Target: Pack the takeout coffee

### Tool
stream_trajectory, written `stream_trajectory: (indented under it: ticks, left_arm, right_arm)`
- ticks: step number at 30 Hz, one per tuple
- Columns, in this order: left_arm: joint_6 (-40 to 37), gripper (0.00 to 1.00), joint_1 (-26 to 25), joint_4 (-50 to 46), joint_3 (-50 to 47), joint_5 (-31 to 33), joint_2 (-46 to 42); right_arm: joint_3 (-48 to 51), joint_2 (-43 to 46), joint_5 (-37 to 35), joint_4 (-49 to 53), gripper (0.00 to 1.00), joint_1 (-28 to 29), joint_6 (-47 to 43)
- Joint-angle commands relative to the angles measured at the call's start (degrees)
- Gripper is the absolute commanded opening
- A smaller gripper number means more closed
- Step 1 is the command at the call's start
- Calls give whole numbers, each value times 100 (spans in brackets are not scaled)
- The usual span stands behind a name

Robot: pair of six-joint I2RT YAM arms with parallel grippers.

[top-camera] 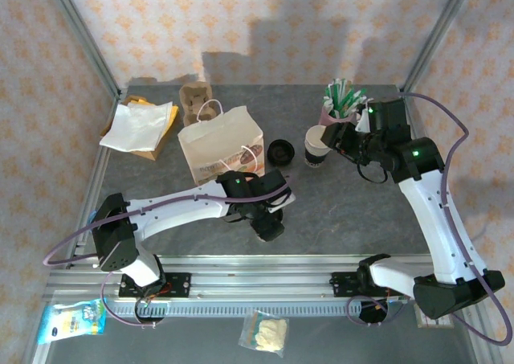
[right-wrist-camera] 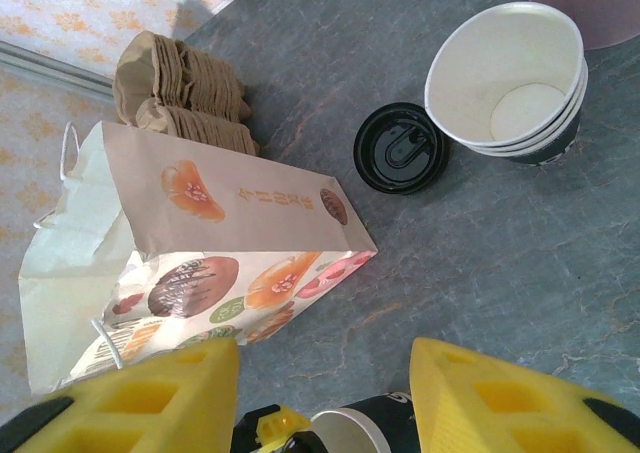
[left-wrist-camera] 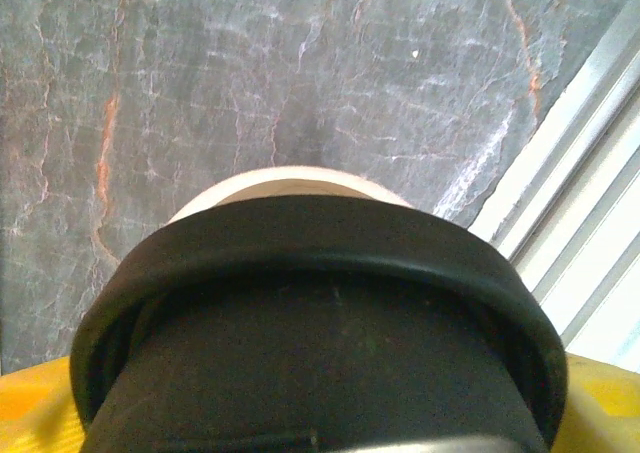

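Takeout coffee (left-wrist-camera: pixel 320 313): its black lid fills the gap between the left fingers (left-wrist-camera: pixel 25 413), yellow showing at either side. Clamped or merely flanked: cannot tell. Left arm (top-camera: pixel 185 203) stretched low from its base to mid-counter (top-camera: pixel 337 211), in front of the paper bag (top-camera: pixel 221 143). Right fingers (right-wrist-camera: pixel 500 403) spread, nothing between them; cup stack (right-wrist-camera: pixel 510 83) and loose lid (right-wrist-camera: pixel 400 148) ahead of them.

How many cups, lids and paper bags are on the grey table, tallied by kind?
Single open cup: 1
Stack of open cups: 1 (nested, number unclear)
Pink cup of straws: 1
Loose black lid: 1
Paper bag: 1
Total: 5
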State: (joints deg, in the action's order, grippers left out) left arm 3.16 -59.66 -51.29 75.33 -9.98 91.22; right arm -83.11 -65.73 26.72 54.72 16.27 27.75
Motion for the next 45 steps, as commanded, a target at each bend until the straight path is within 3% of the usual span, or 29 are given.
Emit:
stream_trajectory:
  ticks: [1, 45]
  left_arm:
    - [-125, 84, -24, -102, -64, 145, 62]
    - [-465, 93, -11, -61, 8, 267, 101]
  right_arm:
    - [-40, 98, -159, 57, 48, -52, -121]
    - [-344, 114, -100, 123, 48, -62, -84]
